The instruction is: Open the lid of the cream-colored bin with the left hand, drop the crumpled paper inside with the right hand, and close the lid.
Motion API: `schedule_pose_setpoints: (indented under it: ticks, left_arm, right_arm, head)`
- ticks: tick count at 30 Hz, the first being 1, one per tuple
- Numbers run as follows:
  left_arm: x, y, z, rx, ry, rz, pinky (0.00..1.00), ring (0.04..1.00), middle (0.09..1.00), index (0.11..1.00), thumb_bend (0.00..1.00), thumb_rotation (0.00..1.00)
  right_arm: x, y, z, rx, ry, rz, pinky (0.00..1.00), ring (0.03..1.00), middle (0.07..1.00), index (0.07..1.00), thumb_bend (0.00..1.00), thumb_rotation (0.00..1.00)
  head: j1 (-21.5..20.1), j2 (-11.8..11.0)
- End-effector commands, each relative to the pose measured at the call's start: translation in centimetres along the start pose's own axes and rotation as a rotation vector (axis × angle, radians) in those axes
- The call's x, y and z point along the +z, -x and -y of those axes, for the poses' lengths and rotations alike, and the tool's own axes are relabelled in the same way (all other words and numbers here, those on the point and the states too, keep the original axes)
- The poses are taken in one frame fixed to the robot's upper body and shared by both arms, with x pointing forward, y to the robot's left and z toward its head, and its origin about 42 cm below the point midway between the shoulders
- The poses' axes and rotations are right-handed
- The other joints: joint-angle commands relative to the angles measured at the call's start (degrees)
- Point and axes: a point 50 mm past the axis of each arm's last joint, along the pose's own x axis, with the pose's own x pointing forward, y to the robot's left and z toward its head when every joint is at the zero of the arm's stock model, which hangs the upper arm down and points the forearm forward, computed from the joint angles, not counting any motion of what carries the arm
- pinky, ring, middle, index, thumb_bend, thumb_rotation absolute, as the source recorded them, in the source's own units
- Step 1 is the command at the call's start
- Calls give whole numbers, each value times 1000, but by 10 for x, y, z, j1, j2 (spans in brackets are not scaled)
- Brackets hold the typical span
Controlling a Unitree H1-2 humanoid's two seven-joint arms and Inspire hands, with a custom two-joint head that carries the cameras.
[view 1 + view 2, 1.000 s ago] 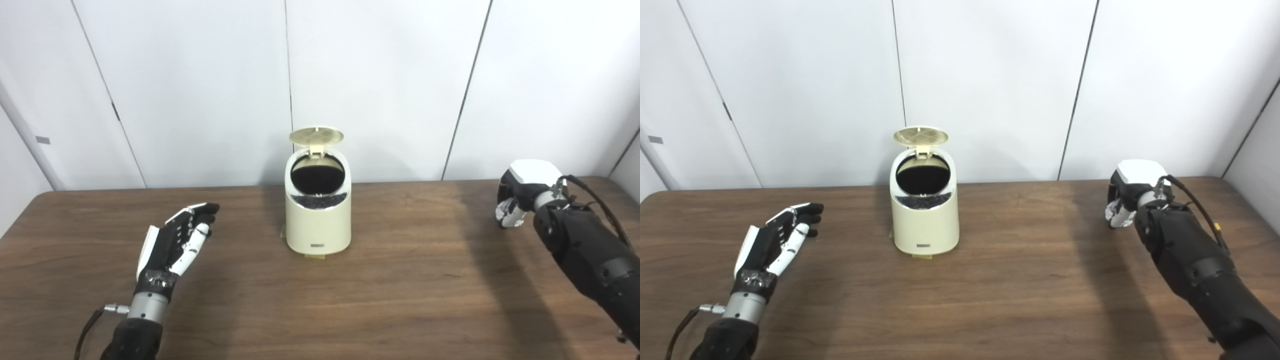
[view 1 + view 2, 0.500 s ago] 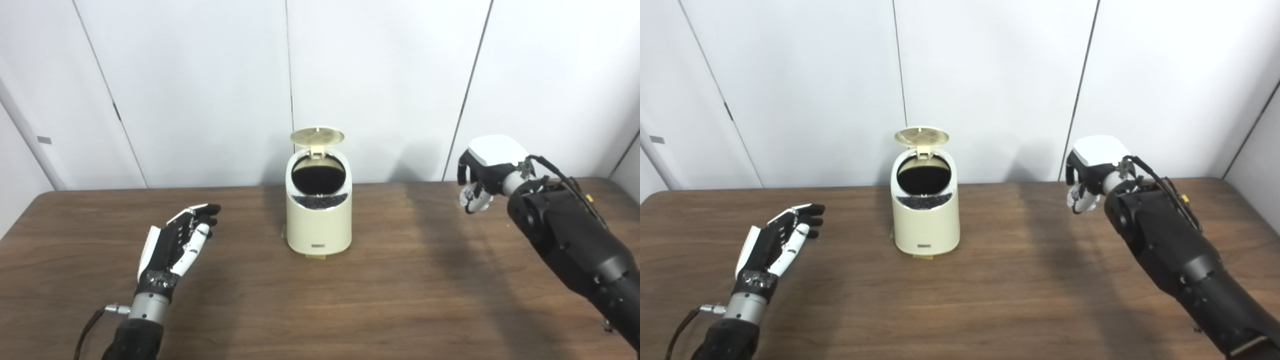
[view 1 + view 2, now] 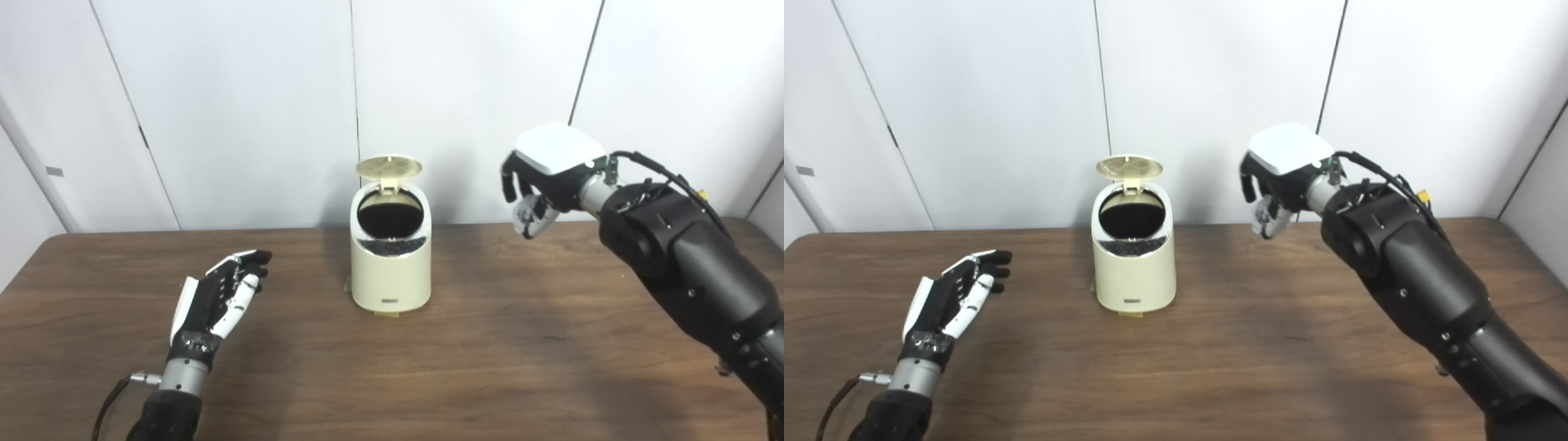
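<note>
left eye view | right hand (image 3: 539, 184) fingers pinching crumpled paper (image 3: 525, 215) | right of open bin (image 3: 390, 263)

2 head-height views, same table (image 3: 392, 380)

The bin (image 3: 390, 269) looks smooth, glossy cream plastic; the table (image 3: 490, 367) is dark matt wood grain; the wall panels (image 3: 245, 110) are plain matt white.

right hand (image 3: 539, 184) raised, nearer bin (image 3: 390, 257), perhaps clutching paper
</note>
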Motion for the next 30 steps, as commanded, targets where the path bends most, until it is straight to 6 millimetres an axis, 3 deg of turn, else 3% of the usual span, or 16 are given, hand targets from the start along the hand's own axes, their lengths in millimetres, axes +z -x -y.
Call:
schedule_pose_setpoints:
  ticks: [1, 7, 9, 13, 14, 16, 17, 19, 22, 30]
  left_arm:
    - [19, -14, -4, 21, -3, 88, 671, 741, 773, 744, 297, 654]
    - [20, -14, -4, 19, -7, 84, 685, 752, 776, 750, 301, 656]
    - [21, -14, -3, 19, -5, 83, 688, 754, 776, 750, 305, 653]
    - [22, -13, -2, 19, -5, 86, 688, 752, 775, 748, 308, 652]
    - [22, -13, -2, 19, -5, 86, 687, 751, 775, 747, 309, 655]
    - [22, -14, -1, 20, -5, 85, 681, 748, 773, 745, 307, 655]
    - [22, -14, -1, 21, -2, 84, 684, 753, 774, 746, 313, 658]
    - [22, -13, 0, 23, 3, 85, 687, 756, 775, 746, 317, 651]
    - [23, -13, 0, 24, -8, 83, 684, 751, 772, 744, 319, 652]
    - [25, -12, 2, 23, -8, 86, 695, 759, 774, 752, 325, 673]
  right_arm:
    - [11, 2, 45, -146, 7, 23, 208, 293, 425, 476, 532, 0]
    - [46, 5, 66, -184, -52, 74, 174, 259, 407, 478, 529, 0]
    - [55, 5, 69, -201, -18, 125, 209, 292, 438, 477, 531, 0]
    - [67, 4, 74, -219, 7, 209, 602, 448, 504, 462, 523, 0]
    - [71, 4, 73, -236, -34, 229, 646, 465, 503, 460, 520, 0]
    - [77, 2, 70, -265, -79, 251, 530, 465, 517, 457, 518, 0]
    - [81, 0, 68, -273, -90, 255, 374, 438, 529, 464, 516, 0]
    - [88, -3, 65, -287, -113, 283, 279, 410, 540, 464, 515, 0]
    - [97, -9, 61, -300, -131, 329, 219, 399, 516, 485, 517, 0]
    - [113, -32, 44, -304, -182, 355, 227, 413, 512, 483, 518, 0]
  head:
    - [0, 0]
    - [0, 1]
    - [1, 1]
    - [4, 2]
    - [5, 2]
    - [7, 2]
    - [7, 2]
    - [8, 2]
    - [10, 3]
    - [12, 4]
